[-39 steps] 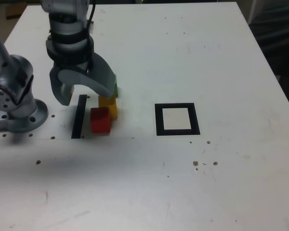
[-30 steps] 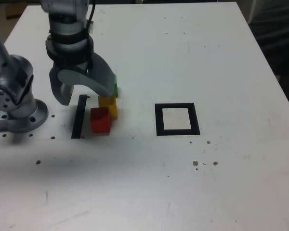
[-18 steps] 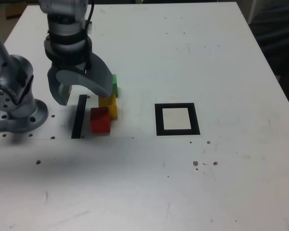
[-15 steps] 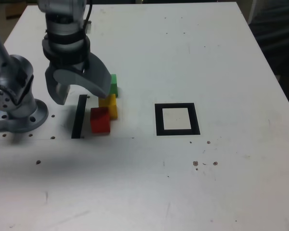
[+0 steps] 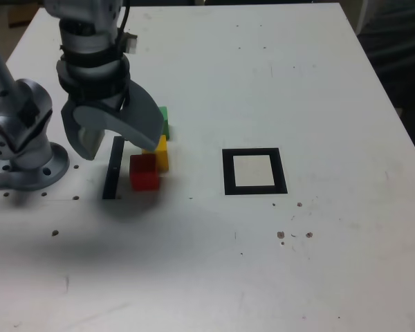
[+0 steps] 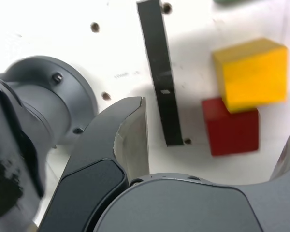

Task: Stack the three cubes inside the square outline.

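You're seeing the exterior view, left to right: the arm's round base (image 5: 40,173) is sitting at the left on the white table (image 5: 332,104), with small dark holes showing around it. Next, your gripper (image 5: 121,153) is hanging above the table, fingers pointing down, jaws standing wide apart. It's holding 0 cubes; in the wrist view you're looking down past 2 spread fingers at table and cubes. The black strip (image 5: 112,176) is lying just beside the cubes, on their left, its far end near the gripper. Your 3 cubes are sitting between that strip and the outline, outside the outline. The red cube (image 5: 144,173) is sitting nearest the camera; the yellow cube (image 5: 162,153) is sitting just behind it, a bit right, and the 2 are overlapping in both views, so you can't tell if they're touching. The green cube (image 5: 164,121) is sitting farther back, partly hidden by the gripper, and is only edging into the wrist view. Well right of them, the square outline (image 5: 228,171) is lying flat, its black border framing a white centre.
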`<state>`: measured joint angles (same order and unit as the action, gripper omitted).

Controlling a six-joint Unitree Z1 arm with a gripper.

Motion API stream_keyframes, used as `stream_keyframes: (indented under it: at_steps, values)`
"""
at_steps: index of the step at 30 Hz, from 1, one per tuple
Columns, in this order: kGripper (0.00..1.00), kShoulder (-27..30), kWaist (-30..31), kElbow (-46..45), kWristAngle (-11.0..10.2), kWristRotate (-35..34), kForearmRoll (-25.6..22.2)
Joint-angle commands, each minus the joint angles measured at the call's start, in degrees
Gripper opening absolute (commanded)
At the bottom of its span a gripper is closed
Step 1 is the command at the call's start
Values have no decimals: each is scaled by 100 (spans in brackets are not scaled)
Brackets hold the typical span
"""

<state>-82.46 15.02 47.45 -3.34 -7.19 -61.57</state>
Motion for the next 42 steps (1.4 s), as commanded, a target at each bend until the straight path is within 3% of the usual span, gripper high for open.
stream_keyframes:
  at_steps: [1, 15, 24, 34, 38, 42]
  values:
    - [100, -50, 165, 68, 34, -170, -23]
    - [99, -669, 742, 357, 330, -878, 204]
    - [96, -1209, 774, 315, 480, -949, 680]
    - [92, -1310, 731, -24, 613, -1056, 936]
    - [88, -1379, 697, -42, 595, -1054, 1039]
    - [78, -1439, 641, -52, 540, -1049, 1126]
